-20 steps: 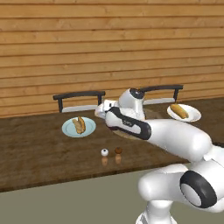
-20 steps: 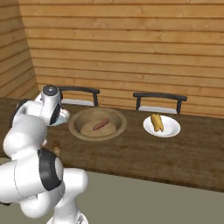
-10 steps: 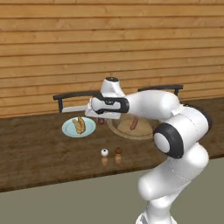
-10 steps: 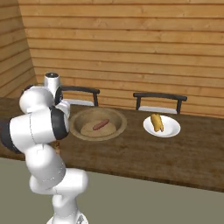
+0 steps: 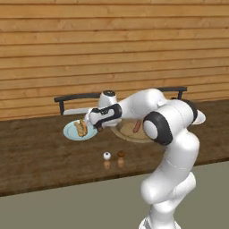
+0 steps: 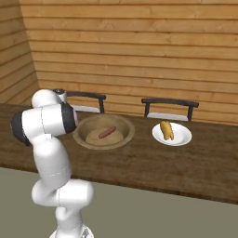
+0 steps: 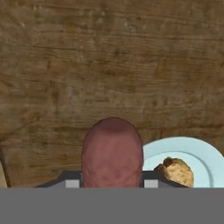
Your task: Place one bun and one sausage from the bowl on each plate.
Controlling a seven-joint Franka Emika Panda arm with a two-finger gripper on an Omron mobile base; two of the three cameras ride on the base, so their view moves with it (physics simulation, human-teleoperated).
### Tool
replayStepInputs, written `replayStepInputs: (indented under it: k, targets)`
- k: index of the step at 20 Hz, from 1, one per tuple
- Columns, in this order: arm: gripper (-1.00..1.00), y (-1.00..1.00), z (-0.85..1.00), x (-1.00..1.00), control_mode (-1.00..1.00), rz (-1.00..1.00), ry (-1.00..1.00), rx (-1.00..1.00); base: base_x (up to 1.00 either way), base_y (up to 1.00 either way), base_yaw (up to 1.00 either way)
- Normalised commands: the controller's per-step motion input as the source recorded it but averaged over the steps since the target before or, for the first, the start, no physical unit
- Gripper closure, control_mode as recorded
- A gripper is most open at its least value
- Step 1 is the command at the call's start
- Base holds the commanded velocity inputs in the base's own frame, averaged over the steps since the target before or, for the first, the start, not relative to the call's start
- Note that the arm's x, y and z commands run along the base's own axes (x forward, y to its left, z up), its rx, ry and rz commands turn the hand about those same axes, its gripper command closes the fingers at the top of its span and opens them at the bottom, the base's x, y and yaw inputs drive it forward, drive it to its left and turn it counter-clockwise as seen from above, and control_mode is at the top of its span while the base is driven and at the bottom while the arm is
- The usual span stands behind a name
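I have the claw (image 5: pixel 99 128) clenched on a sausage (image 7: pixel 112 151), whose rounded reddish end juts out large between the fingers in the hand view, over the dark wooden bench (image 5: pixel 36 156). In the left base view the claw sits just at the right edge of the pale blue plate (image 5: pixel 71 132), low over the bench, and a bun (image 5: pixel 81 128) already lies on that plate; in the hand view I see the same bun (image 7: pixel 177 171) on the plate (image 7: pixel 205 162) just right of the held sausage. The tan bowl (image 6: pixel 126 132) stands beside the plate, behind my arm, with one more sausage (image 6: pixel 107 132) lying in it. A second plate (image 6: pixel 184 138) sits well apart to the right of the bowl and carries a bun (image 6: pixel 166 130). Nearer the bench's front edge I see two small shakers, one white-topped (image 5: pixel 107 156) and one brown-topped (image 5: pixel 121 154), side by side.
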Motion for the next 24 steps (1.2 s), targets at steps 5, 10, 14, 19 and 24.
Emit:
replayStepInputs:
  k: [5,10,14,19,24]
  targets:
    - [1.00,0.51,-0.05,0.52,-1.00,0.06,0.01,0.00,0.00,0.00,0.00]
    - [1.00,0.03,-0.31,0.33,-1.00,0.06,0.00,0.00,0.00,0.00,0.00]
    - [-1.00,0.06,-0.35,0.00,-1.00,0.03,-0.04,0.00,0.00,0.00,0.00]
    - [-1.00,0.04,0.03,0.00,-1.00,0.00,-0.14,0.05,0.00,0.00,0.00]
    - [-1.00,0.00,0.39,0.00,-1.00,0.00,-0.10,0.13,0.00,0.00,0.00]
